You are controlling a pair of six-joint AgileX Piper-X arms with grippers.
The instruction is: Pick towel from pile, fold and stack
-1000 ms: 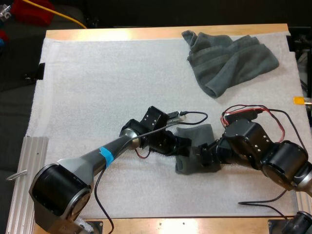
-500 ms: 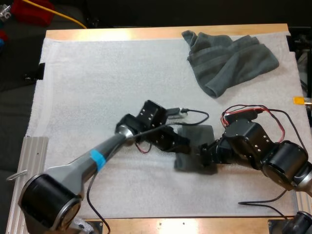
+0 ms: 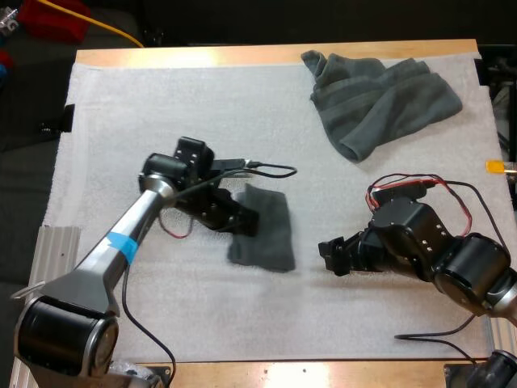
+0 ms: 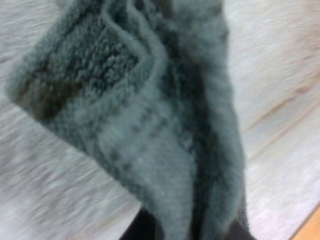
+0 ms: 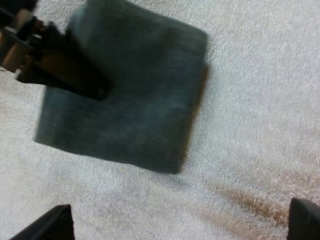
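Note:
A folded dark grey-green towel [image 3: 265, 230] is held in the air a little left of the mat's middle. My left gripper [image 3: 245, 221] is shut on its left edge. In the left wrist view the towel [image 4: 150, 115] hangs bunched between my dark fingers [image 4: 142, 227]. My right gripper [image 3: 331, 254] stands open above the mat to the right of the towel, a short gap away from it. From the right wrist view the folded towel [image 5: 125, 100] is held ahead of my spread fingertips [image 5: 52, 225], with the left gripper [image 5: 60, 67] at its far corner. A crumpled towel [image 3: 380, 97] lies at the back right.
The white mat [image 3: 145, 105] covers most of the wooden table [image 3: 266, 55]. A metal rail [image 3: 40, 275] runs along the table's left front edge. Loose cables [image 3: 428, 335] lie on the mat by the right arm.
My left gripper has carried the folded towel to the left and slightly back, away from the right gripper. The right gripper has stayed in place.

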